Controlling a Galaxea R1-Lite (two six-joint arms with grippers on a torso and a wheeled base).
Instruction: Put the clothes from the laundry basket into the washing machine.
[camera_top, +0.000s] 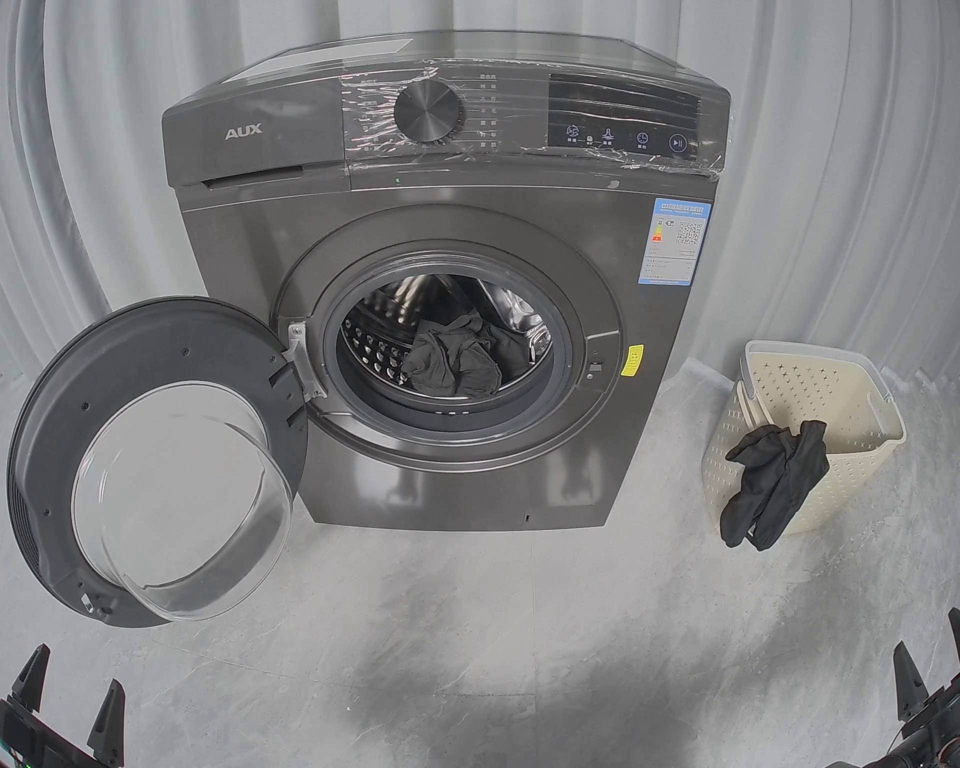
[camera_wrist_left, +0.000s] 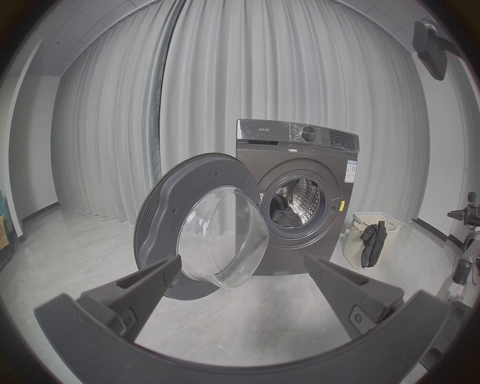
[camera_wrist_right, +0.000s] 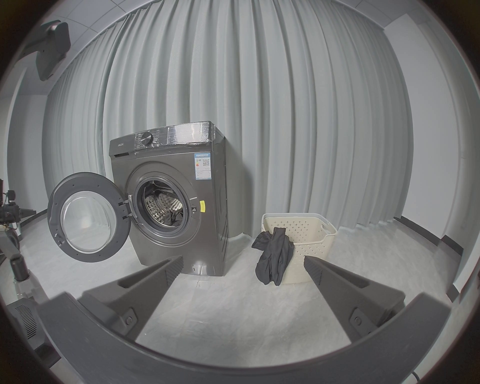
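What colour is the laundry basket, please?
The laundry basket is cream with perforated walls, clearest in the right wrist view.

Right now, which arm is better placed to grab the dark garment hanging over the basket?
Right. The garment drapes over the basket on the robot's right, nearer the right gripper. The left gripper sits by the open door, on the far side. Both are open and empty.
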